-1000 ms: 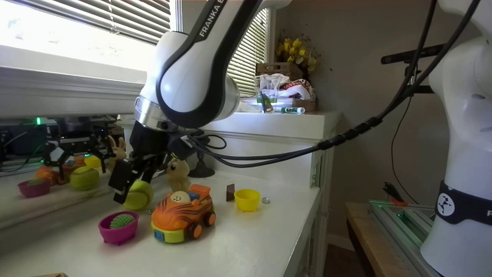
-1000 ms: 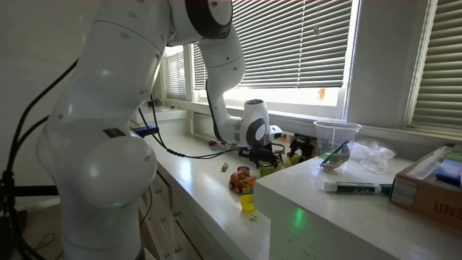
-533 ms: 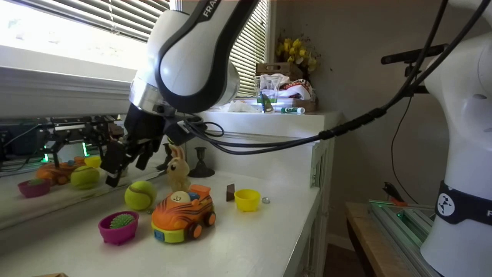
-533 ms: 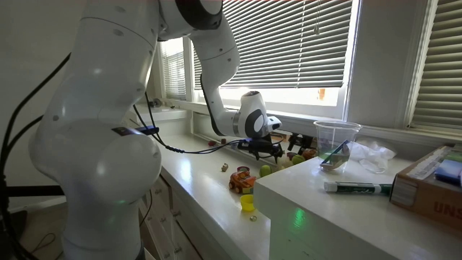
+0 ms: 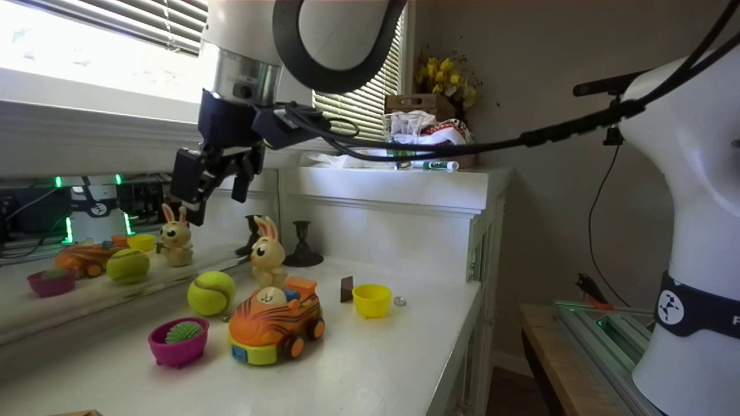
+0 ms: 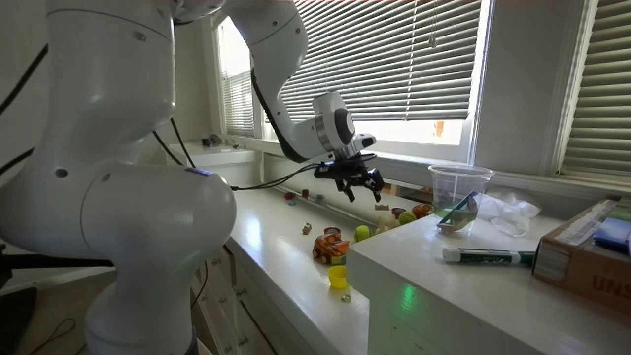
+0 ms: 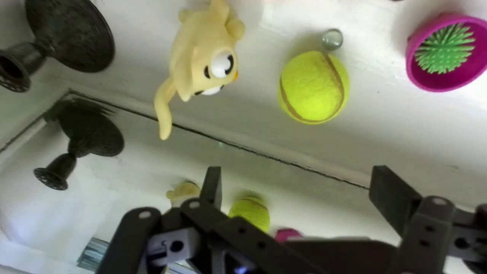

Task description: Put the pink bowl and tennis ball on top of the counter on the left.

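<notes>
The pink bowl stands upright on the white counter with a green spiky ball inside; it also shows in the wrist view and, small, in an exterior view. The tennis ball rests on the counter behind the bowl, close to the mirrored wall; it also shows in an exterior view and in the wrist view. My gripper is open and empty, well above the tennis ball. Its fingers stand wide apart in the wrist view, with the counter and the mirrored wall behind them.
An orange toy car stands beside the bowl and ball. A cream rabbit toy, a candlestick and a yellow cup stand further back. A glass marble touches or nearly touches the ball. The mirrored wall shows reflections.
My gripper has risen from beside the tennis ball to well above it, tilting a little. The ball stays on the counter. The rabbit toy and the candlestick are uncovered. The bowl has not moved.
</notes>
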### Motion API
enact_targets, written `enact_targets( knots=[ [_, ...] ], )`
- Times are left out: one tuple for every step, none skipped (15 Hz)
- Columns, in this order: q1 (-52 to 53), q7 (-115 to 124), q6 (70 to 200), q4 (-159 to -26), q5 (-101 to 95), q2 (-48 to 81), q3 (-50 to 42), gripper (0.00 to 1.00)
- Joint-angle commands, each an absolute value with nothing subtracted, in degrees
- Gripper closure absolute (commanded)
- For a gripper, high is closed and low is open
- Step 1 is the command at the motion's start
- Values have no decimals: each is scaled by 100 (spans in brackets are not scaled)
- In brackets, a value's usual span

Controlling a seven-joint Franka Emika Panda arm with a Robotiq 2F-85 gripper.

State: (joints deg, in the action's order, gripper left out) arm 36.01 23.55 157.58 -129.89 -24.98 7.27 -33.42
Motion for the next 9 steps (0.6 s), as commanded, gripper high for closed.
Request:
enact_targets(
  knots=[
    [4065, 2896, 14158, -13195, -2812, -347, -3324, 0],
    [3129, 2901, 13697, -13137, -2752, -614, -2225, 0],
    [3024, 2795, 13263, -13096, -2533, -788, -1966, 0],
    [2695, 2647, 12828, -13030, -2278, -922, -1495, 0],
    [2312, 2524, 12516, -12983, -2074, -1051, -1024, 0],
    [2052, 2277, 12216, -12931, -1751, -1187, -701, 0],
    [1748, 2547, 12717, -12946, -2044, -831, -463, 0],
    [1610, 2448, 12473, -12931, -1875, -995, -253, 0],
    [1540, 2394, 12360, -12932, -1797, -1098, -155, 0]
  ],
)
